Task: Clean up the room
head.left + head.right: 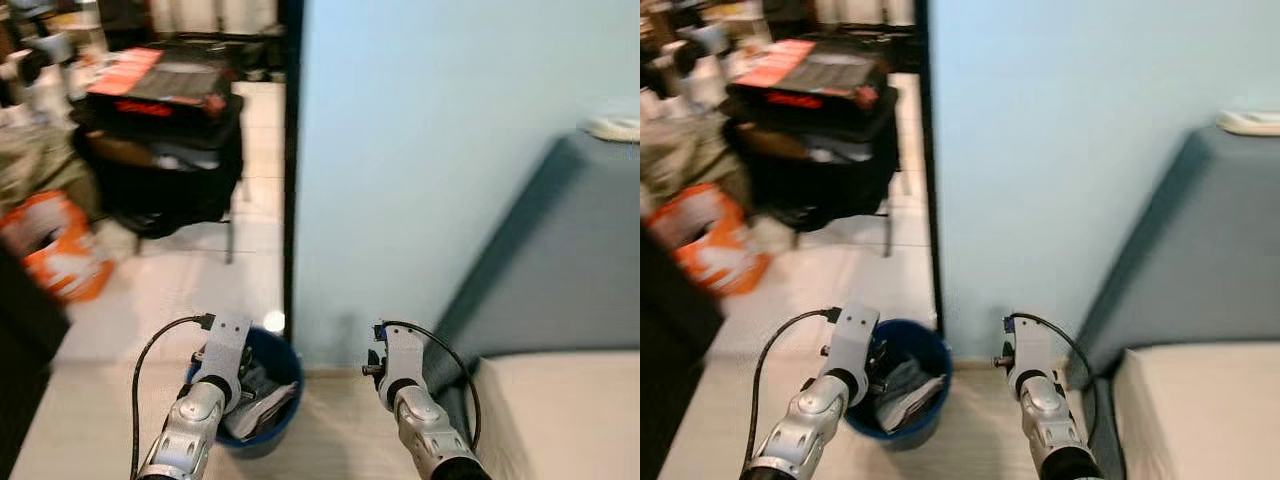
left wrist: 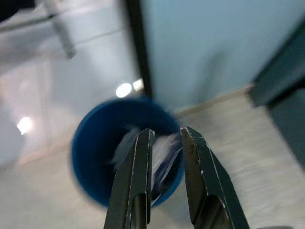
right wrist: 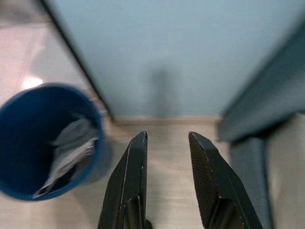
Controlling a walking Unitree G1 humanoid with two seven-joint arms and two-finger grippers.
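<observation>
A round blue bin stands on the pale floor at the foot of a light-blue wall. Crumpled white and grey paper lies inside it. My left arm reaches over the bin's near left side. In its wrist view my left gripper is open and holds nothing, with the bin straight beyond its tips. My right arm is to the right of the bin. My right gripper is open and holds nothing. It points at the floor by the wall, with the bin off to its side.
A dark door-frame edge ends the wall on the left. Beyond it stand a black loaded chair and an orange bag. On the right are a grey-blue headboard and a cream mattress.
</observation>
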